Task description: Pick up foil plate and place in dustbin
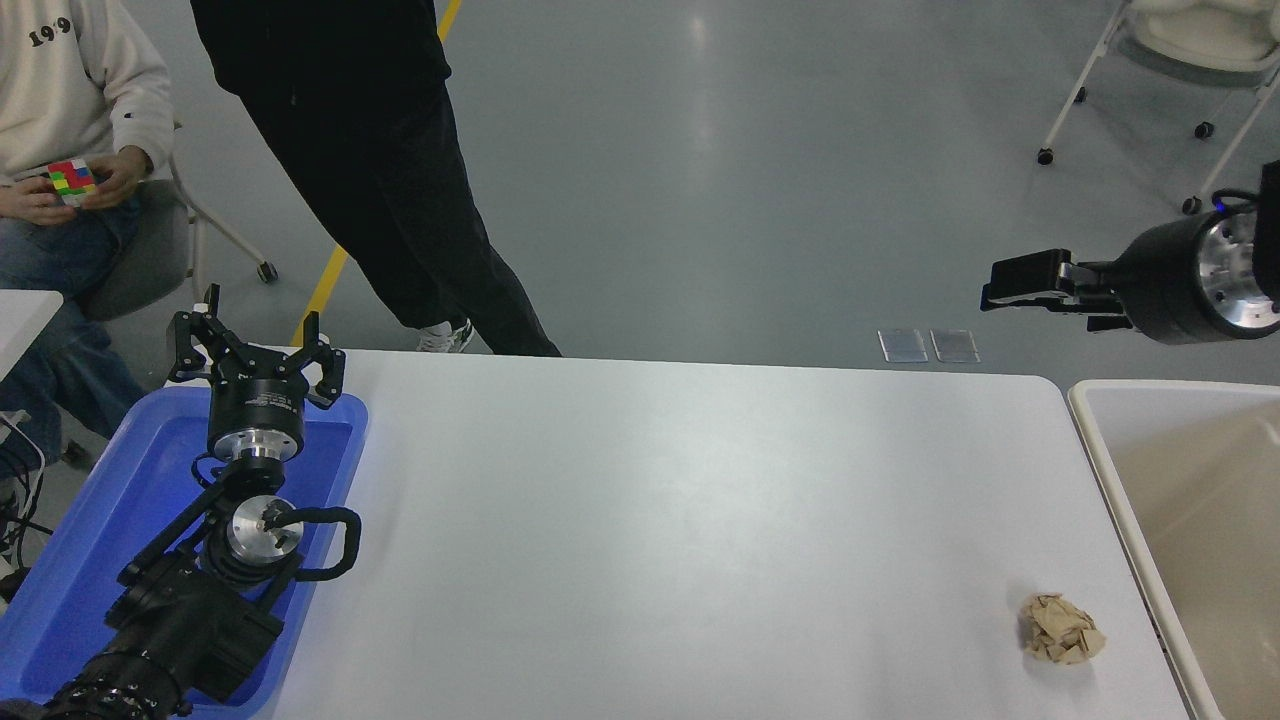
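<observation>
Hovering empty above the dustbin [1100, 420], the right gripper [1000, 285] suggests delivery done, though no foil plate shows.

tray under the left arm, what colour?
Blue tray, plain with no pattern; the head view shows it at the table's left end.

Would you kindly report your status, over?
Left claw open, parked over blue tray. Right claw raised beyond the table; open or shut unclear. No foil plate visible. Dustbin unobstructed.
</observation>
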Controlling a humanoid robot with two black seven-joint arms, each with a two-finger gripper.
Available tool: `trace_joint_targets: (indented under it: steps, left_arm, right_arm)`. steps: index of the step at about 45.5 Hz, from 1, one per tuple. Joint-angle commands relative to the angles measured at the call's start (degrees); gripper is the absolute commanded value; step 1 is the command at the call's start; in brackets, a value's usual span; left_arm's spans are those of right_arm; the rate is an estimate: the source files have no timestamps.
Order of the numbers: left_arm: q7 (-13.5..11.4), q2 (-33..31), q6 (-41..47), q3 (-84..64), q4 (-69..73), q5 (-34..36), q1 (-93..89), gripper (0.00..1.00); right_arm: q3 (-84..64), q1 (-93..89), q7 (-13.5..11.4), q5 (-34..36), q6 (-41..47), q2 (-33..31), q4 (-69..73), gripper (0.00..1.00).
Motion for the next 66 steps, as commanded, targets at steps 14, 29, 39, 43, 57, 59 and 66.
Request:
trace_joint_targets:
  steps: [14,29,39,43,57,59,66]
  left_arm:
    - [0.0,0.0,0.0,0.0,0.0,0.0,0.0,0.99]
    - [0.0,0.1,0.0,0.0,0.0,0.0,0.0,0.99]
    - [0.0,0.1,0.0,0.0,0.0,0.0,0.0,0.99]
    - [0.0,0.0,0.0,0.0,0.0,0.0,0.0,0.99]
    - [0.0,0.0,0.0,0.0,0.0,0.0,0.0,0.99]
    - [0.0,0.0,0.0,0.0,0.0,0.0,0.0,0.99]
    - [0.0,0.0,0.0,0.0,0.0,0.0,0.0,0.99]
  right_arm:
    - [7.8,1.8,0.2,8.3,8.6,19.4,1.2,1.0]
    - [5.2,1.1,-0.1,8.0,9.7,24.2,-1.6,1.0]
    - [2.8,1.8,-0.1,9.6,15.9,22.3,-2.5,1.0]
    - [2.0,2.7,-0.1,14.9,17.0,20.6,-2.3,1.0]
    - [0.2,4.7,-0.1,18.9,17.9,20.0,-2.1,1.0]
    - [0.0,4.8,-0.1,18.9,17.9,20.0,-2.2,1.0]
    - [-0.1,4.9,0.0,18.9,18.0,20.0,-2.2,1.0]
